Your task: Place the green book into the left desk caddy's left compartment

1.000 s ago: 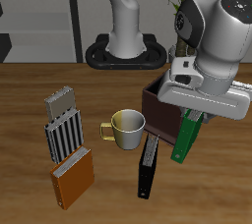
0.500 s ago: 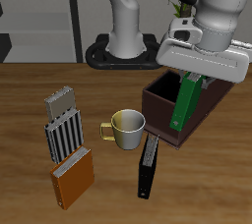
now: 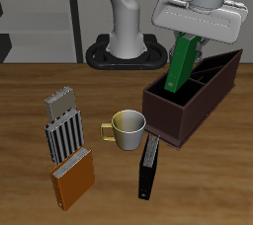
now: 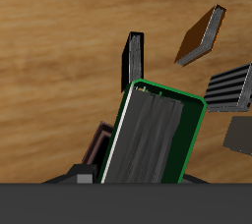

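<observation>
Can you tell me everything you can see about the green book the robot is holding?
The green book is thin, like a binder, with bright green covers and grey page edges showing in the wrist view. The gripper pinches its top end, so it hangs in the air, tilted, above the left compartment of the desk caddy, the long dark brown box. Its lower end points down toward the caddy. It does not look like it touches the caddy yet.

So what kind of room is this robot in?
Probably a pretend office or study, drawn by a computer. There's a wooden desk with books like the green book, a desk caddy and a mug.
</observation>
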You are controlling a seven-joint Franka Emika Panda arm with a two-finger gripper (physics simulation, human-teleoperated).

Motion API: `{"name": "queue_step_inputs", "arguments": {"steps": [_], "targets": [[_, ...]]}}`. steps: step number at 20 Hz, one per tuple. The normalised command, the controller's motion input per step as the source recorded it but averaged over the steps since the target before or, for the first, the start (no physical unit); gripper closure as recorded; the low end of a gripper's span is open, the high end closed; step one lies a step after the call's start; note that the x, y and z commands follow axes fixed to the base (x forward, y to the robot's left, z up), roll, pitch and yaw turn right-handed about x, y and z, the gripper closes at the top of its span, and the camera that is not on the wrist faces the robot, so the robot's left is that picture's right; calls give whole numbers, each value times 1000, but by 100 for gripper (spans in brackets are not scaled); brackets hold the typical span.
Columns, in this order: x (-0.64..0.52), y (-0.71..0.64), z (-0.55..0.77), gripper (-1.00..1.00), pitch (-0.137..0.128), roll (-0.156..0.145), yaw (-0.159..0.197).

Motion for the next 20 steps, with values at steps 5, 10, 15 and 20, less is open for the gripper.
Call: {"name": "queue_step_inputs", "arguments": {"steps": [5,10,15,20], "targets": [[-485,-57,162,100,13,-31,-49],[-586,127,-4,100,2,10,9],[-629,175,-12,100,-40,41,2],[-627,220,-79,100,-14,16,1]]}}
